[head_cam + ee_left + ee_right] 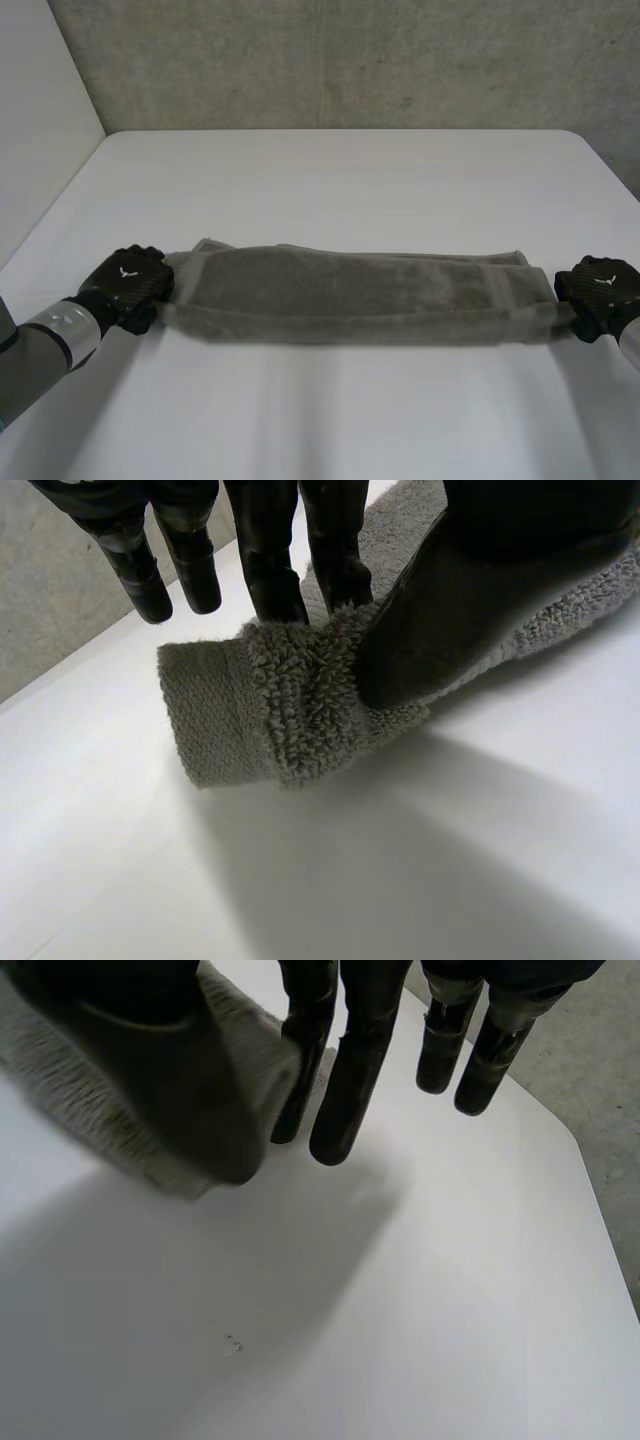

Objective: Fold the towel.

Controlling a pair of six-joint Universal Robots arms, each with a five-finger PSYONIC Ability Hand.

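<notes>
A grey-brown towel [350, 290] lies as a long narrow folded strip across the white table [330, 170], stretched between my two hands. My left hand [130, 278] is at its left end. In the left wrist view the thumb [450, 610] presses the bunched towel end [290, 710] against the fingers [270, 570], a pinch. My right hand [600, 285] is at the towel's right end. In the right wrist view the thumb [190, 1090] lies over the towel end [60, 1070], clamping it against the nearest finger [300, 1060]; the other fingers hang straight.
A concrete wall [330, 60] stands behind the table's far edge. Bare table surface [330, 420] runs in front of the towel and beyond it. The table's right edge [610, 170] is close to my right hand.
</notes>
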